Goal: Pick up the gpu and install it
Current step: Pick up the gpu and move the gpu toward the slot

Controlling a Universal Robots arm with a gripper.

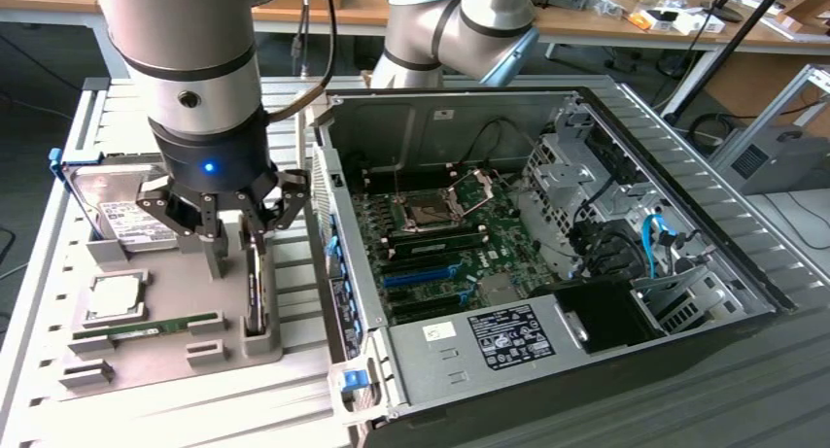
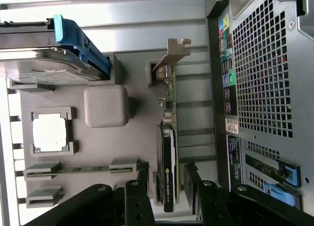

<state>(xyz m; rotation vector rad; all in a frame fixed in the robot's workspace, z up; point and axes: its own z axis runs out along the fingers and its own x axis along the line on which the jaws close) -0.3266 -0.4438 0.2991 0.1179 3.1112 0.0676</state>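
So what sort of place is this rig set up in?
Most likely a robotics lab or workshop bench for PC assembly: an open computer case with its motherboard bared, a grey parts tray holding the gpu and a hard drive, and a cluttered wooden desk behind.

The gpu stands upright in the slotted holders of the gray parts tray.

A robotics lab: opened computer case on slatted metal table, cluttered workbench behind.

Bright, even light; soft, faint shadows.
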